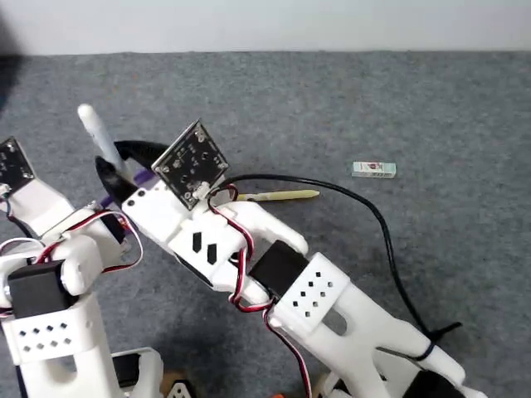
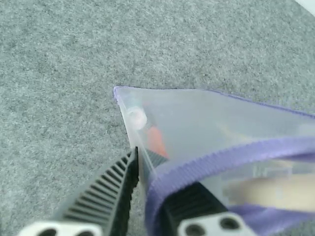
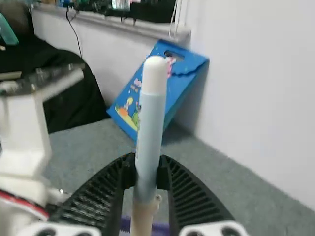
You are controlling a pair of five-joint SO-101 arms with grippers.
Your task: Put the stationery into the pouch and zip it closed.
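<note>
My right hand grips a pen upright over the pouch, whose edge my left hand pinches shut beside the purple zip; I'd tip the pen down and feed it in slowly, holding that edge firm. Both arms crowd the worktop's left; an eraser and a thin yellow stick lie in open room further right.

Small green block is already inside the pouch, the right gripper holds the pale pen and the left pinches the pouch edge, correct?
No. The high view shows the small green block lying on the grey mat, apart from the pouch. The rest holds: the right gripper is shut on the pale pen and the left gripper pinches the pouch edge.
</note>
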